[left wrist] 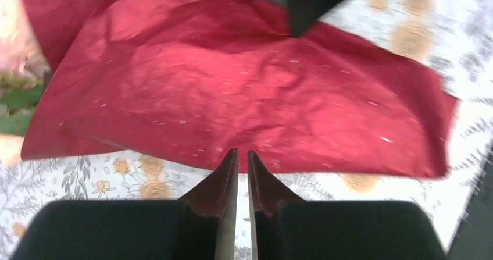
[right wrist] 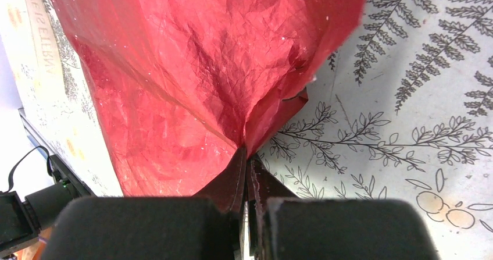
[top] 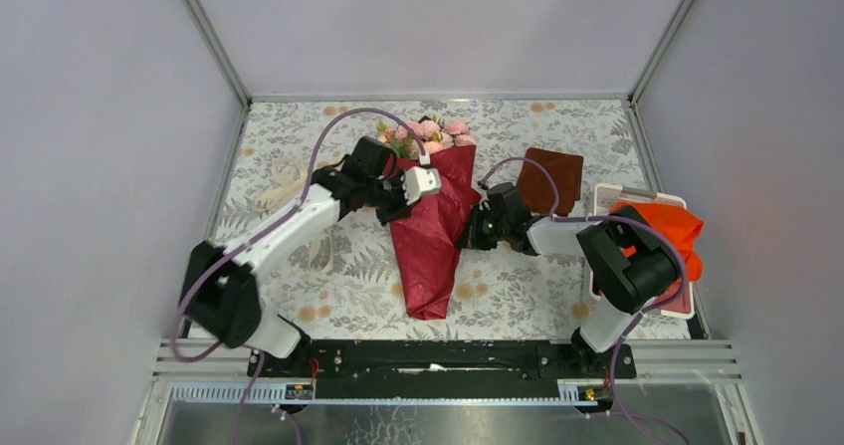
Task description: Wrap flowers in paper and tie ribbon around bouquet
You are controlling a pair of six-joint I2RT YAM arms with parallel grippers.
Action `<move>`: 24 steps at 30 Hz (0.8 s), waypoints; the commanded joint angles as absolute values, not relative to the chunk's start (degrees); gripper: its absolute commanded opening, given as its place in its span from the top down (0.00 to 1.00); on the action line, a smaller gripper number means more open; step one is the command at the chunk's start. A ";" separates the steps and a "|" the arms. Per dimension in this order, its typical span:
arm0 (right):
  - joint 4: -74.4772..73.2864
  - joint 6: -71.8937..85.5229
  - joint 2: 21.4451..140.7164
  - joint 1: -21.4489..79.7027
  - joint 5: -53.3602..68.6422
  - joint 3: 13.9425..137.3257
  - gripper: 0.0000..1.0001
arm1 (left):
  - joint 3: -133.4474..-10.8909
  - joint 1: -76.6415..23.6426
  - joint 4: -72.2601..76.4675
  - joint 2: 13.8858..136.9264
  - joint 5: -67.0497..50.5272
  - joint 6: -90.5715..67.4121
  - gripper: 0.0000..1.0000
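Nearest, right gripper [right wrist: 245,152], clamped tight on a fold of the paper [right wrist: 186,79]. Stops the wrap from falling open. On the other side, left gripper [left wrist: 238,153], almost closed and empty, moving well above the paper. Between both, in the middle of the table [top: 527,296], the bouquet [top: 433,236], flowers [top: 430,131] toward the far edge.

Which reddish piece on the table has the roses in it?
The crimson paper cone at centre, roses at its top; the brown square and orange cloth hold none.

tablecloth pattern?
Tablecloth: grey fern leaves, small orange blossoms on white; clearest in right wrist view.
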State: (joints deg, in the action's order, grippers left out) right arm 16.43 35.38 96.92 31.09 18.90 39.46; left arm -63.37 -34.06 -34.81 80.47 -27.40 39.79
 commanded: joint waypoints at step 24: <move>10.71 32.88 96.12 31.11 15.78 39.78 0.98 | -84.63 -9.18 -15.53 117.11 -9.50 17.53 0.86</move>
State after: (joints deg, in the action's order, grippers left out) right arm 15.40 34.57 96.90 31.09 18.90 39.94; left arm -80.95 -10.74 -19.53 116.33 -16.95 20.47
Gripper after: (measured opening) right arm 0.026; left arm 0.145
